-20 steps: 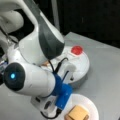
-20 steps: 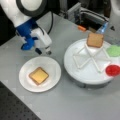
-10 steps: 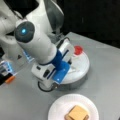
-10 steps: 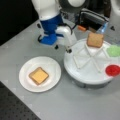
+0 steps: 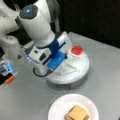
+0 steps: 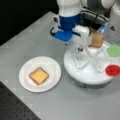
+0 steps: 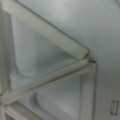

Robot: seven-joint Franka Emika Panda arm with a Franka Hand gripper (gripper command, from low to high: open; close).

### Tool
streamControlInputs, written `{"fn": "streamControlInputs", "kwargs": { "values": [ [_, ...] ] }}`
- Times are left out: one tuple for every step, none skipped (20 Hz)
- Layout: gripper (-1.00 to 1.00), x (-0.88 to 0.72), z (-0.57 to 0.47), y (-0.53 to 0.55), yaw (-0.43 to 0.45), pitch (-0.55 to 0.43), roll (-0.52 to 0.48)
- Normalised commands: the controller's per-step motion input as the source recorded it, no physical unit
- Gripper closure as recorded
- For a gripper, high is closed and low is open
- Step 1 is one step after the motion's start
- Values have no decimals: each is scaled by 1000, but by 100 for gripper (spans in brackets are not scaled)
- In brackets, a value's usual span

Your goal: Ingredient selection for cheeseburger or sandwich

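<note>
On a front view's left: white paper plate (image 6: 25, 80) bearing partial stack (image 6: 38, 75), yellow cheese square uppermost over a brown layer; no top toast yet. Centre: gripper (image 6: 80, 48) lowered over the far-left part of the white sectioned tray (image 6: 85, 73), above a bare compartment; jaw opening and any hold not discernible. Wrist view: bare tray dividers (image 7: 47, 32) only. Right, unpicked in the tray: toast square (image 6: 96, 40), green leaf (image 6: 114, 50), red disc (image 6: 112, 70). Selection partly complete.
</note>
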Motion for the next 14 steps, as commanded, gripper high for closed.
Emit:
{"fn": "streamControlInputs", "kwargs": {
  "values": [
    [-100,-268,33,346,85,-34,-207],
    [-100,-307,9,328,97,-33,-205],
    [-100,-336,-21,300,99,-30,-197],
    [-100,-362,-46,267,102,-29,-194],
    [-100,-379,-73,237,111,-27,-196],
    [-100,-386,-98,206,109,-30,-195],
    [-100,-365,-113,166,96,-32,-187],
    [-100,-362,-130,147,101,-33,-189],
    [-100,-361,-140,131,102,-30,-191],
    [-100,-321,-138,102,94,-30,-183],
    [-100,-331,-143,112,86,-1,-196],
    [-100,-319,-140,120,73,13,-199],
    [-100,-279,-123,117,66,14,-194],
    [-100,-257,-109,118,60,9,-187]
  ]
}}
